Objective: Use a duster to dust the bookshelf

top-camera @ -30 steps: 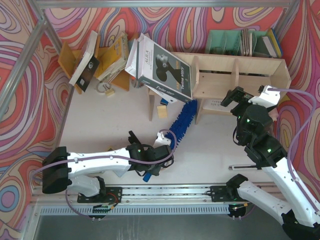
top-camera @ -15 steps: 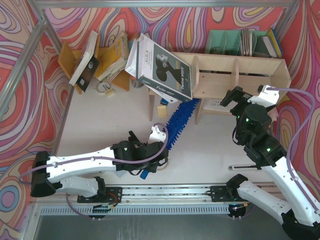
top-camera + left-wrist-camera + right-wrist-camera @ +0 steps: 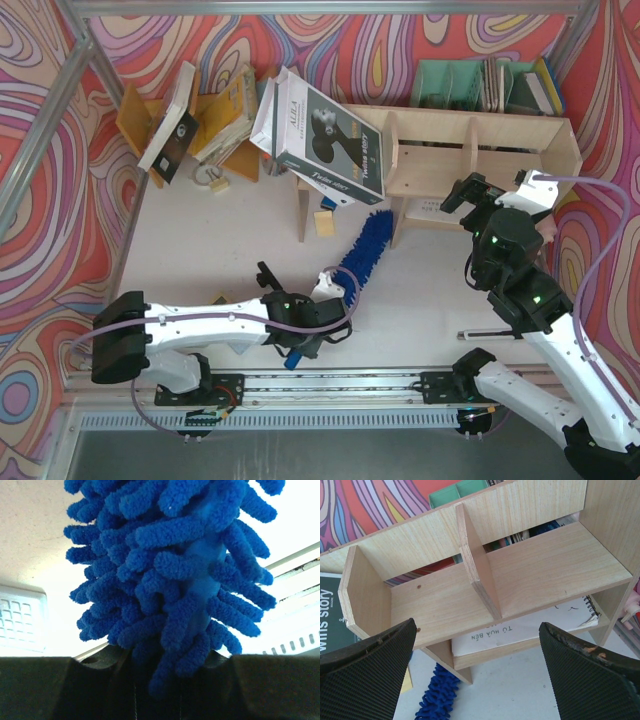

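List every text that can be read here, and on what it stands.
"TU HUA BEN", accents unclear: white spiral notebook, lower shelf of the bookshelf.
"wins story", start cut off: dark green side of the large leaning book.
Its cover lettering, top view: too small to read.

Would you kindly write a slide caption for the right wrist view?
Open right gripper facing the bookshelf, with the duster poking out below.

High rear overhead view, left wrist tight on duster, right wrist facing bookshelf
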